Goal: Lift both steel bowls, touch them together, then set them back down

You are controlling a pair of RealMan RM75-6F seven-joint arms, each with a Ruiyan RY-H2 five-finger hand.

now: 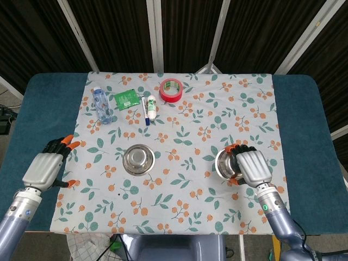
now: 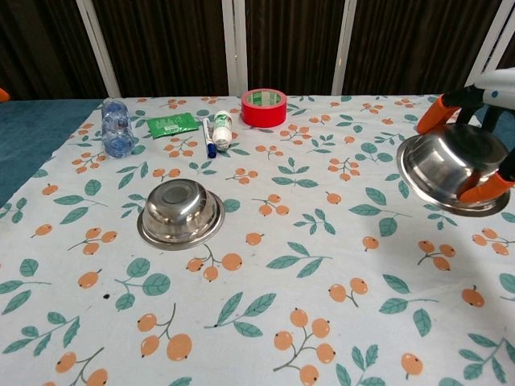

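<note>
Right hand [image 1: 254,166]: grips the raised bowl [image 2: 452,169] by its outer sides, tilted, clear of the cloth.
Left hand [image 1: 48,165]: empty, fingers spread, above the counter's [image 1: 49,103] left edge.
Other bowl [image 1: 138,159]: upside down on the cloth, centre-left.

Glossy steel bowls [image 2: 180,213], matt printed cloth [image 2: 306,265], clear plastic bottle [image 2: 117,127]
</note>
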